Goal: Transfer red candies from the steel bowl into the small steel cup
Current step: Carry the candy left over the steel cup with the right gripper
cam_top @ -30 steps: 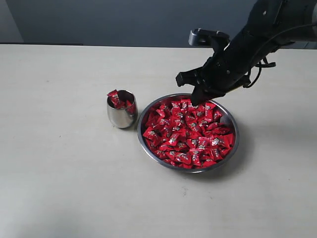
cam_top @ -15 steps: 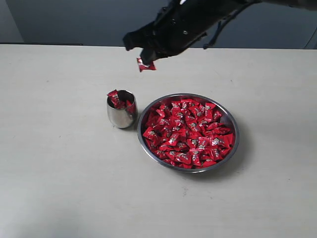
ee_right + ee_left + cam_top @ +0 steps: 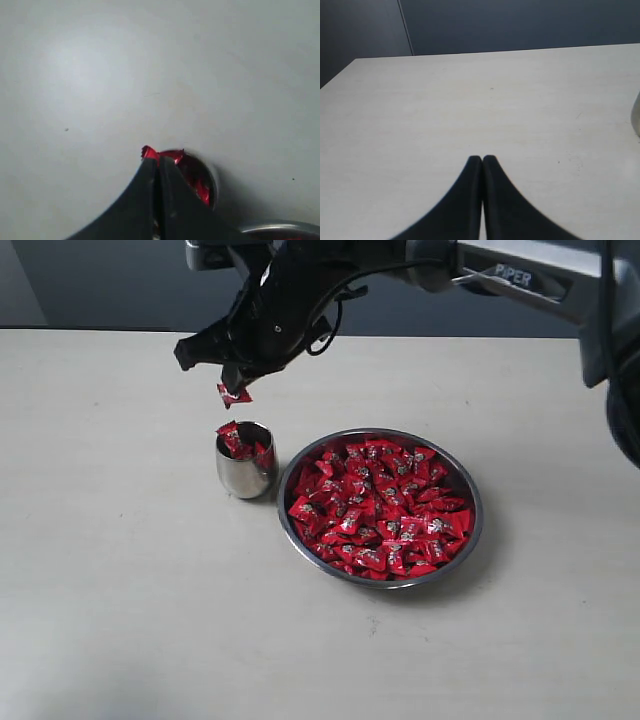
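Red candy (image 3: pixel 234 396) pinched by closed right tool (image 3: pixel 232 384).

Pale tabletop (image 3: pixel 110 620), dark wall (image 3: pixel 100 280) behind.

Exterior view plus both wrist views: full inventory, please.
steel bowl: 1, shiny steel, centre-right of the table
red candies: many, red, heaped in the steel bowl
small steel cup: 1, shiny steel, just left of the bowl in the exterior view
cup candies: a few, red, poking above the cup's rim
held candy: 1, red, in the air above the cup
table: 1, pale
right gripper: 1, black, shut on the held candy
left gripper: 1, black, shut, empty, over bare table
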`<action>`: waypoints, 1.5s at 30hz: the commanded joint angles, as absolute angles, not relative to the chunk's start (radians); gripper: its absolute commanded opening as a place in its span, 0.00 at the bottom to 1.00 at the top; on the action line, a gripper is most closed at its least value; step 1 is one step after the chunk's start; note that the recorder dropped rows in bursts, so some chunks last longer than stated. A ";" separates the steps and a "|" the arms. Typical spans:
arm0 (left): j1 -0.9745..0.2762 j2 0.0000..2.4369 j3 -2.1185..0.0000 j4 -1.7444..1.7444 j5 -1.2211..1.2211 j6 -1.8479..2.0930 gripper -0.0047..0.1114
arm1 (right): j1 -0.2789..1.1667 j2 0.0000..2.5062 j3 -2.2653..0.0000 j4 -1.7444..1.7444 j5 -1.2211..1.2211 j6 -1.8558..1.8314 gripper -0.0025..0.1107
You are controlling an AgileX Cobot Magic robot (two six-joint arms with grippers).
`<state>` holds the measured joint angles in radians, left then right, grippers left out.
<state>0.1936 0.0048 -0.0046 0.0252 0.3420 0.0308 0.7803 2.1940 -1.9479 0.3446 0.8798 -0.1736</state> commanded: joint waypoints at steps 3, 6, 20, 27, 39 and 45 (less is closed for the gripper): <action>0.187 0.000 0.000 0.027 0.334 0.029 0.04 | 0.781 2.250 -1.979 0.257 0.910 -0.126 0.02; 0.187 0.000 0.000 0.027 0.334 0.029 0.04 | 0.781 2.259 -1.979 0.241 0.912 -0.122 0.02; 0.187 0.000 0.000 0.027 0.334 0.029 0.04 | 0.781 2.261 -1.979 0.208 0.908 -0.120 0.02; 0.187 0.000 0.000 0.027 0.334 0.029 0.04 | 0.800 2.261 -1.979 0.199 0.902 -0.120 0.02; 0.187 0.000 0.000 0.027 0.334 0.029 0.04 | 0.809 2.303 -1.979 0.152 0.895 -0.113 0.02; 0.187 0.000 0.000 0.027 0.334 0.029 0.04 | 0.809 2.303 -1.979 0.154 0.885 -0.113 0.02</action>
